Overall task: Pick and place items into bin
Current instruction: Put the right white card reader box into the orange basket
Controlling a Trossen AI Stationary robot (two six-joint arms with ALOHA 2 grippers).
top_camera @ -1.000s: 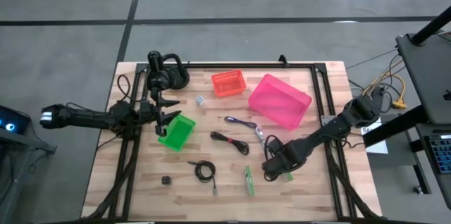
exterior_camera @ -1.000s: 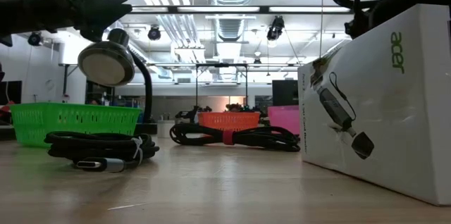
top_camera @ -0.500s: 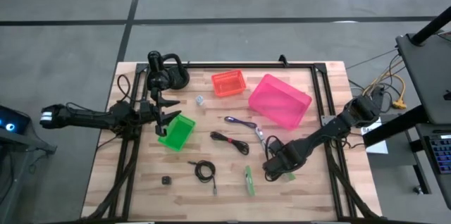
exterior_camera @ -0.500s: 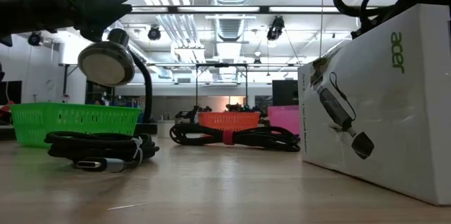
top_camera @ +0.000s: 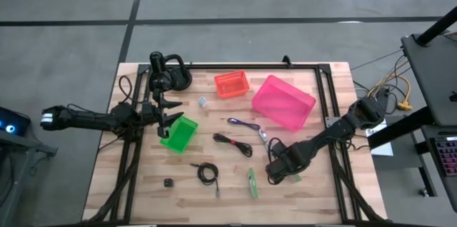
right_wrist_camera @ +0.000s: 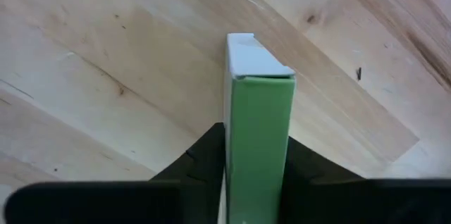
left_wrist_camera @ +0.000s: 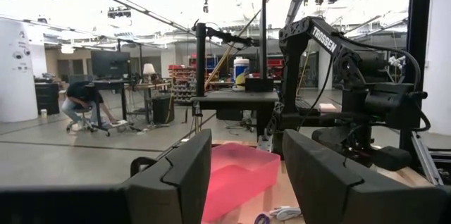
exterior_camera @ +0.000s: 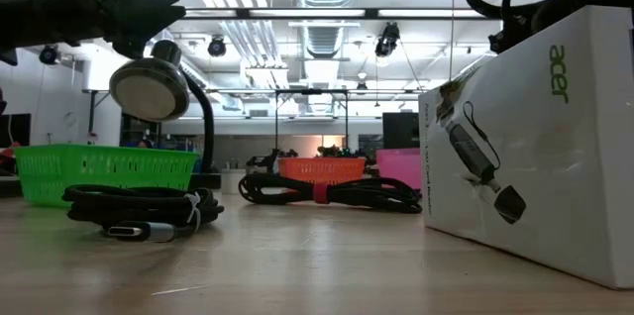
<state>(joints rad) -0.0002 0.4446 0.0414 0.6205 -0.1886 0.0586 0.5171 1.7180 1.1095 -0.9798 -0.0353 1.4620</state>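
Note:
A slim green packet [right_wrist_camera: 258, 104] stands on edge near the table's right front, with my right gripper [right_wrist_camera: 257, 143] shut on it; in the high view the gripper [top_camera: 280, 172] covers most of it. A second green packet [top_camera: 252, 182] lies to its left and shows white-faced in the low view [exterior_camera: 535, 147]. On the boards lie coiled black cables [top_camera: 208, 173] [top_camera: 233, 143], a purple cable [top_camera: 243, 123], a tiny white piece [top_camera: 203, 101] and a tiny black block [top_camera: 168, 183]. My left gripper [top_camera: 170, 118] stands open over the green bin [top_camera: 180, 135], nothing between its fingers [left_wrist_camera: 190, 175]. My right gripper pinches the green packet's two broad faces [right_wrist_camera: 258, 150] between its two fingers [right_wrist_camera: 201, 157], away from the white flap end [right_wrist_camera: 248, 51]. The fingers come from above, straight down, and lie along the packet. The packet stays on its narrow edge, green edge up; its underside is hidden.
A red bin [top_camera: 231, 83] and a pink bin [top_camera: 283, 101] stand at the far middle and right. A black lamp [top_camera: 168, 77] stands at the far left. A black frame [top_camera: 335, 177] runs round the table. Bare boards show along the near edge.
My right arm has shifted slightly over the green packet; the packet stays where it was on the table.

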